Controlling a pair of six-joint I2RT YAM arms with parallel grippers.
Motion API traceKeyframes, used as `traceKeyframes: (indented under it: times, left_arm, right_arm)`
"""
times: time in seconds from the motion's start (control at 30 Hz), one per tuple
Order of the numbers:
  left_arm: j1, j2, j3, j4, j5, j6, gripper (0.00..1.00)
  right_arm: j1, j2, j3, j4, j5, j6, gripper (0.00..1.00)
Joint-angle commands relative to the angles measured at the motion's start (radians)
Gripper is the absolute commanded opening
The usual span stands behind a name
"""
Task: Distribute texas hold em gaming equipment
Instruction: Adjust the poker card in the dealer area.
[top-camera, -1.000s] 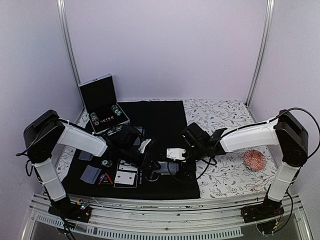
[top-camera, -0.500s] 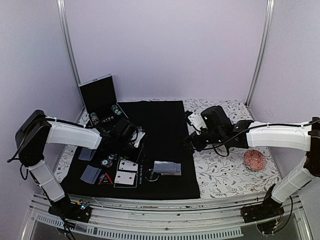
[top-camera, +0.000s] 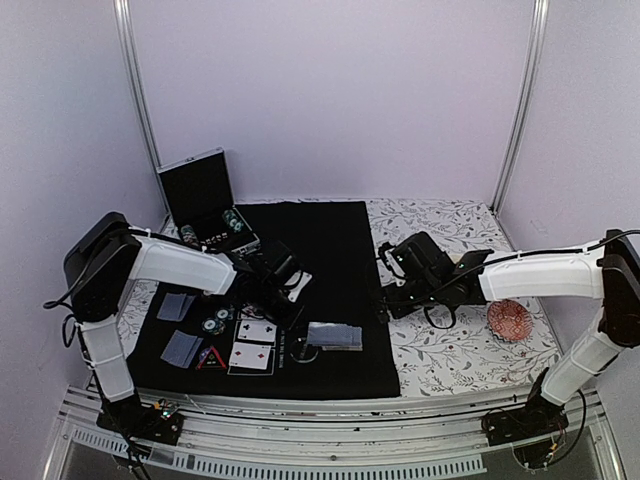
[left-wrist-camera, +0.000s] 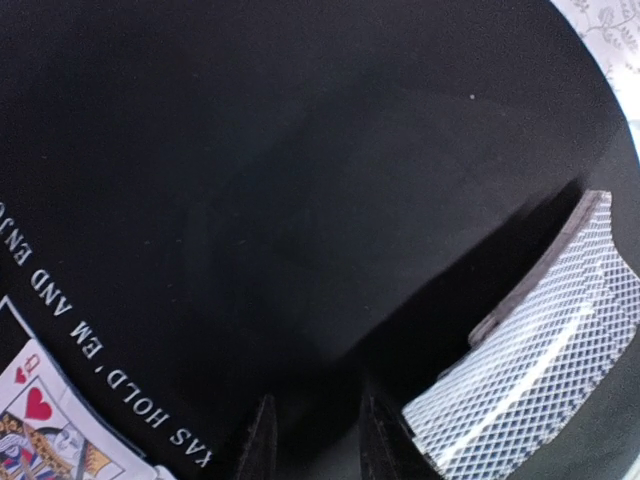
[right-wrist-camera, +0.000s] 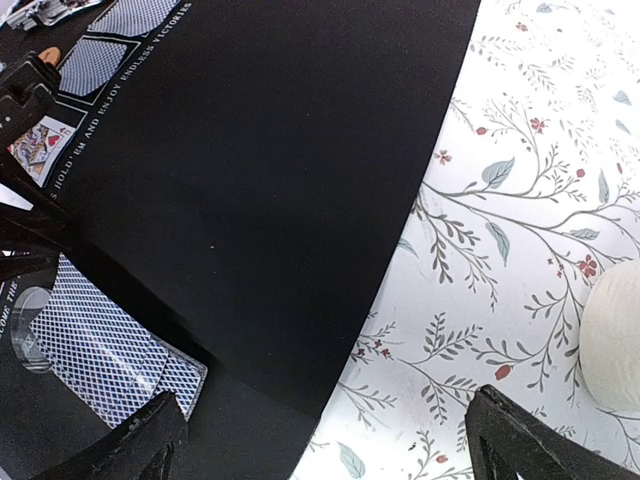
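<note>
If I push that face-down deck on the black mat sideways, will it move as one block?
Probably not: the deck lies sheared, cards stepped, so a push would likely spread it. The cards look thin and lie flat on the black mat, so a pinch from above may lift only a few.

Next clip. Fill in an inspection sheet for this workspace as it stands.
Surface: black mat on a floral tablecloth.
Job's things: fanned deck, face-up cards, face-down cards, chips and red triangle marker on the mat; more chips in the open case.
Clutter: reddish dish and cream cup on the tablecloth.
Grippers: left gripper over the mat beside the deck, jaws narrowly apart, empty; right gripper jaws wide, empty.
Cables: black cable by the right arm's base.
Surroundings: lilac walls, metal posts.
</note>
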Motion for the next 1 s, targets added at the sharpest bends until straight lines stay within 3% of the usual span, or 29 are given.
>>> traceKeyframes:
  times: [0.0, 0.3, 0.5, 0.6, 0.73, 0.87, 0.97]
  left_arm:
    - [-0.055, 0.023, 0.039, -0.010, 0.048, 0.027, 0.30]
    - [-0.073, 0.007, 0.057, -0.017, 0.062, 0.067, 0.32]
    - [0.039, -0.141, 0.090, -0.047, 0.001, 0.080, 0.39]
    - [0.110, -0.229, 0.111, -0.033, -0.085, 0.106, 0.51]
    - [0.239, -0.395, 0.030, 0.080, -0.292, 0.149, 0.80]
    - [0.399, -0.599, -0.168, 0.327, -0.475, 0.148, 0.96]
    - [0.499, -0.760, -0.383, 0.591, -0.615, 0.205, 0.98]
  right_arm:
    - [0.006, -0.052, -0.023, -0.004, 0.027, 0.024, 0.99]
    - [0.005, -0.116, -0.037, 0.003, 0.050, 0.021, 0.99]
    - [-0.033, -0.188, -0.018, 0.012, 0.052, -0.046, 0.99]
    - [-0.088, -0.270, -0.038, 0.086, 0.001, -0.110, 0.99]
    - [-0.238, -0.424, -0.088, 0.207, -0.113, -0.169, 0.99]
    - [-0.415, -0.583, -0.194, 0.358, -0.220, -0.197, 0.99]
    - [-0.543, -0.674, -0.305, 0.441, -0.244, -0.207, 0.99]
